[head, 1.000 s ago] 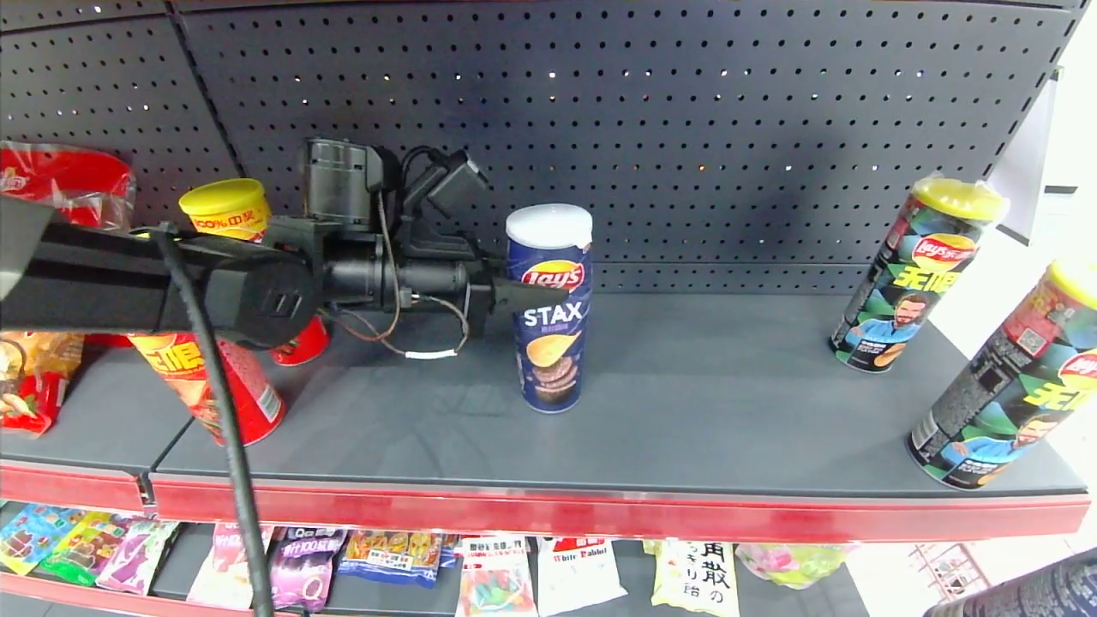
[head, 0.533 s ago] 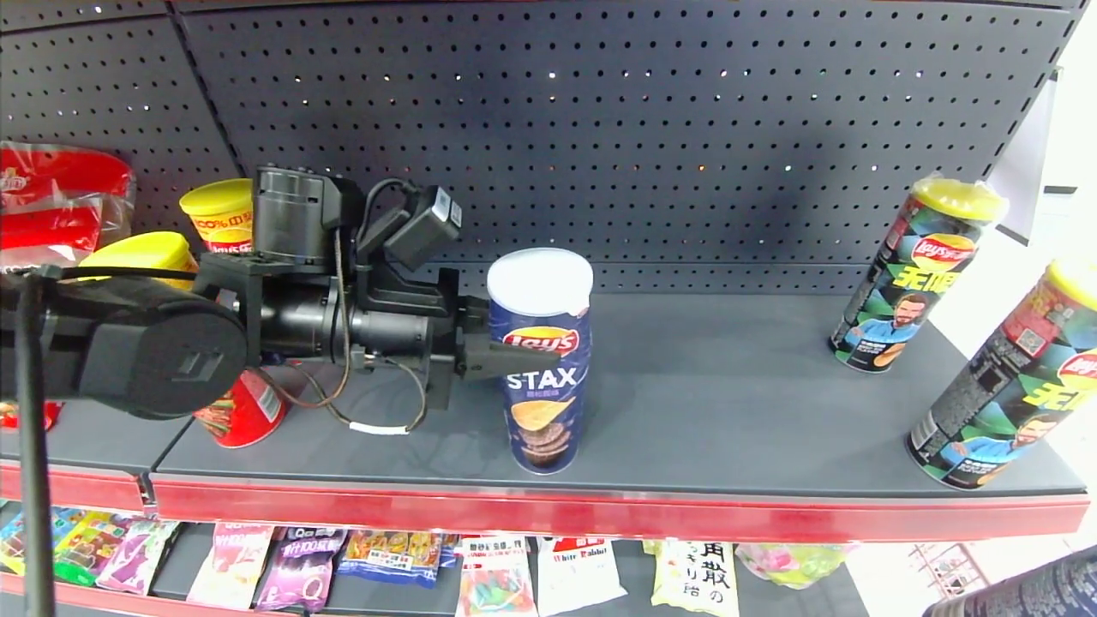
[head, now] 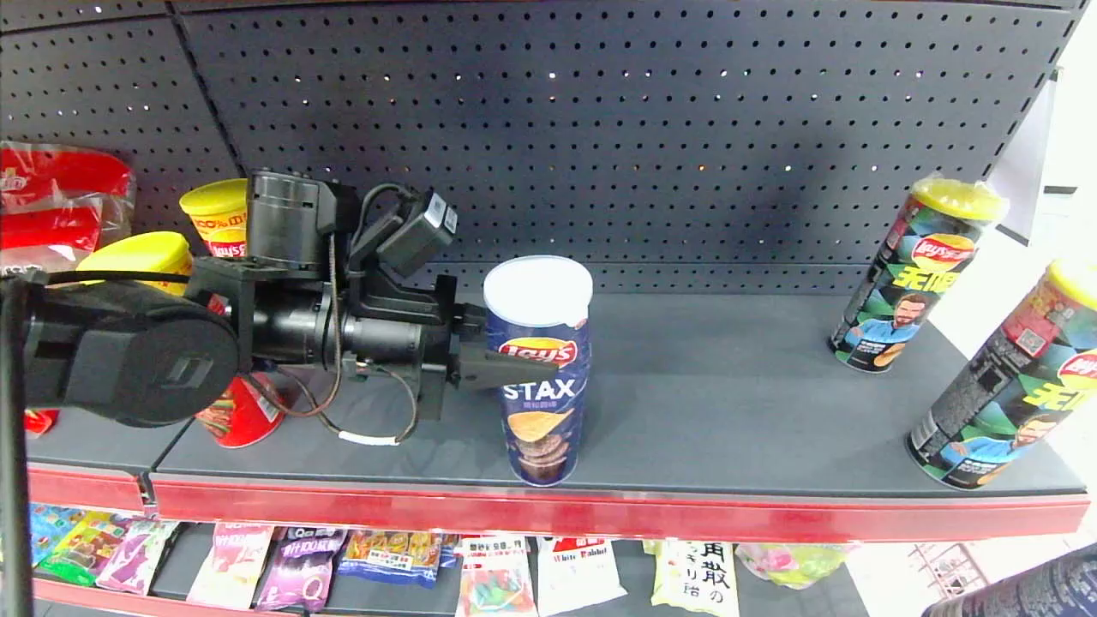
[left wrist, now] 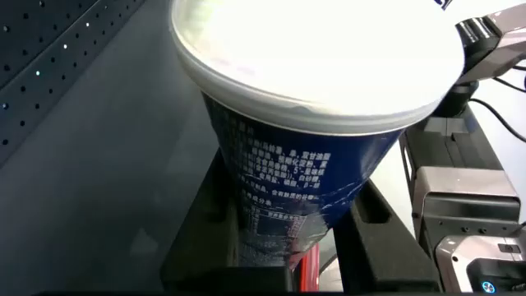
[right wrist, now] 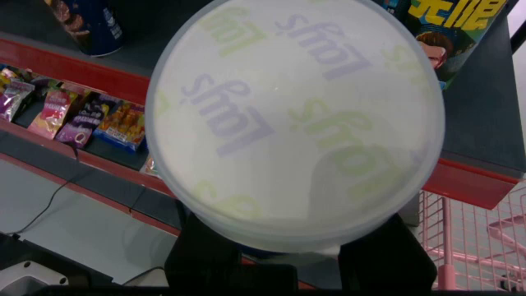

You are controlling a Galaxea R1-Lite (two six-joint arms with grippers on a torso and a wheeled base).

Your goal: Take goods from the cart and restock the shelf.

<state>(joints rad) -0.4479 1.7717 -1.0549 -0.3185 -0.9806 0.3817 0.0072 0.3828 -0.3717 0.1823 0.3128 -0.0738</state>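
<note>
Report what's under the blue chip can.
Grey shelf board lies below the blue chip can, near its red front edge. The left tool grips the can; whether the base touches the board cannot be seen.

Dim, even light lies over the grey shelf (head: 728,403), while the head view's far right edge burns out to white. Pinpoints of light shine through the holes of the dark pegboard (head: 686,128), which carries a broad, soft shadow at its middle. The glossy red shelf lip (head: 600,512) catches pale reflections. Lens distortion tips the black cans (head: 921,274) outward at the right. Glare washes the lid of the blue can (left wrist: 288,181) white; the second can (right wrist: 296,123) shows a pale, evenly lit lid.
</note>
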